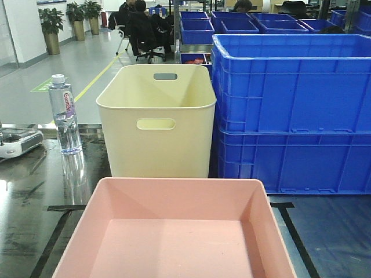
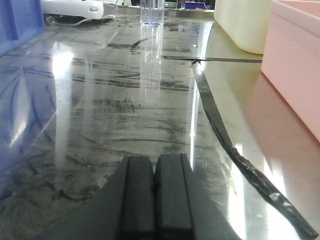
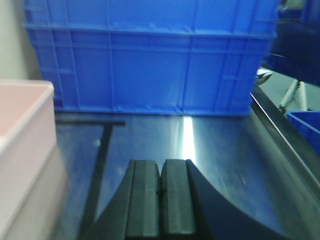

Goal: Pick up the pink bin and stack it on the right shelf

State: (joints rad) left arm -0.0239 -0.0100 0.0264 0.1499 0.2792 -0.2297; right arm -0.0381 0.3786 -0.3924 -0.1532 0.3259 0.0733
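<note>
- Black and matte, your left hand (image 2: pixel 155 162) is clenched with its two fingers pressed together on nothing, low over the glossy dark tabletop (image 2: pixel 125 100).
- Your right hand (image 3: pixel 161 167) is the same: fingers closed flat against each other, empty, above the right part of the same tabletop.
- The pink bin (image 1: pixel 174 231) sits upright and empty on that surface, between your two hands; in the left wrist view its wall (image 2: pixel 295 60) is off to the right of the hand, in the right wrist view its rim (image 3: pixel 25 115) is off to the left. Neither hand touches it.
- A strip of black tape (image 2: pixel 235 150) runs along the tabletop between the left hand and the bin.
- Just behind the pink bin stands the taller cream bin (image 1: pixel 156 121) with handle slots.
- Beside the cream bin, to its right, you see two stacked blue crates (image 1: pixel 290 110).
- A clear water bottle (image 1: pixel 64 113) stands upright to the left of the cream bin, apart from it.
- A white device (image 1: pixel 17 142) lies at the far left edge.
</note>
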